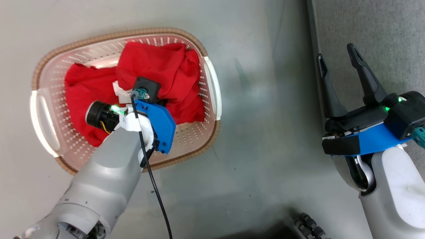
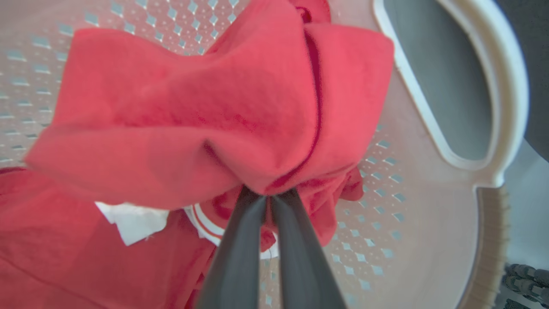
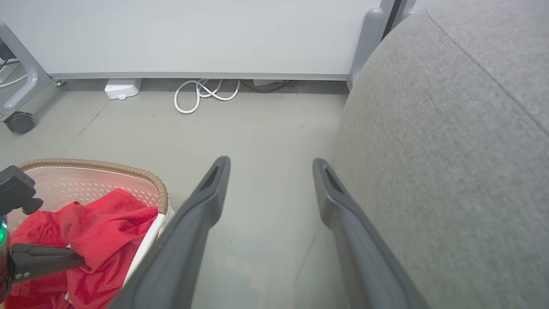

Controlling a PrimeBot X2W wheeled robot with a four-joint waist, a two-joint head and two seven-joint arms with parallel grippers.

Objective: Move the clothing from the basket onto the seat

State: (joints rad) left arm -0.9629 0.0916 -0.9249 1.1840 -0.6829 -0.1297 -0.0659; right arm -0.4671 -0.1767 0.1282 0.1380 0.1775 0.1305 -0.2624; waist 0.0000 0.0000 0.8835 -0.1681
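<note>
The cream basket [image 1: 99,38] with a brown rim stands on the floor at the left and holds the red clothing [image 1: 166,66]. My left arm's wrist [image 1: 146,109] reaches down into it. In the left wrist view, my left gripper [image 2: 268,195] is shut on a bunched fold of the red clothing [image 2: 214,107], above the perforated basket wall [image 2: 420,206]. White trim [image 2: 133,221] shows under the fold. My right gripper [image 1: 335,53] stands open and holds nothing, hovering by the edge of the grey seat [image 1: 382,26]. The right wrist view shows my right gripper [image 3: 271,163] over bare floor beside the seat [image 3: 450,128].
Grey floor [image 1: 259,132] separates basket and seat. A coiled white cable [image 3: 206,92], a small white box [image 3: 122,88] and a caster wheel [image 3: 19,122] lie along the far wall. A black cable [image 1: 156,186] hangs from my left wrist.
</note>
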